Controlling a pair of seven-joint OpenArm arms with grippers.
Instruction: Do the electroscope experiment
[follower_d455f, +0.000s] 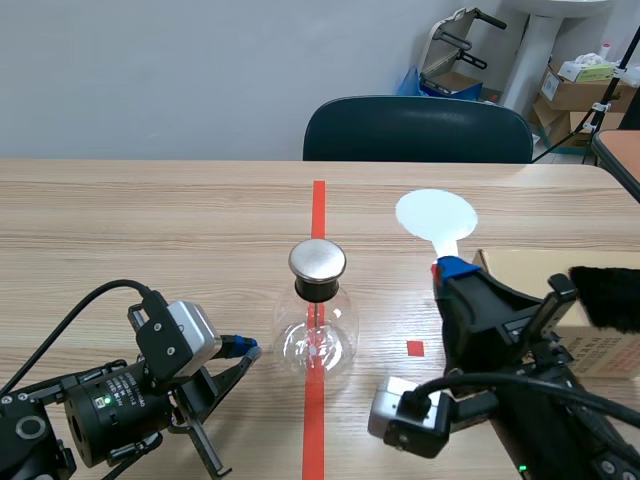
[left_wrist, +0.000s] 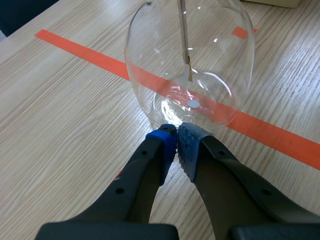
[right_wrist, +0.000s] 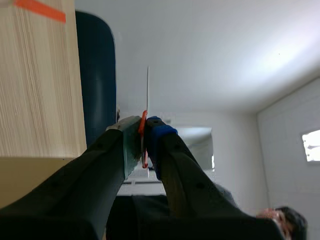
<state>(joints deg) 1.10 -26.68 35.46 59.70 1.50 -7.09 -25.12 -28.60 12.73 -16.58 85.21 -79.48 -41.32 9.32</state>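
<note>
Electroscope (follower_d455f: 318, 335) upright, cap (follower_d455f: 317, 260) up; left gripper (left_wrist: 176, 137) pressed together; right gripper (follower_d455f: 450, 268) pinching paddle (follower_d455f: 436, 215)

The glass flask (follower_d455f: 318, 335) stands midway on the tabletop (follower_d455f: 150, 220), left claw (follower_d455f: 248, 348) closed beside its base. A cardboard box (follower_d455f: 598, 345), the right claw (follower_d455f: 450, 268) and its white paddle (follower_d455f: 436, 215) block the right; passage lies left and beyond

In the left wrist view the electroscope flask (left_wrist: 190, 60) is cut off above its belly, so its metal cap (follower_d455f: 317, 260) does not show there. Right of the flask, the right gripper (follower_d455f: 452, 268) covers the white paddle (follower_d455f: 436, 214)'s handle. Farther right, the cardboard box (follower_d455f: 515, 262) and the black fur (follower_d455f: 610, 295) on it run off the edge. The arm hides part of the box.
</note>
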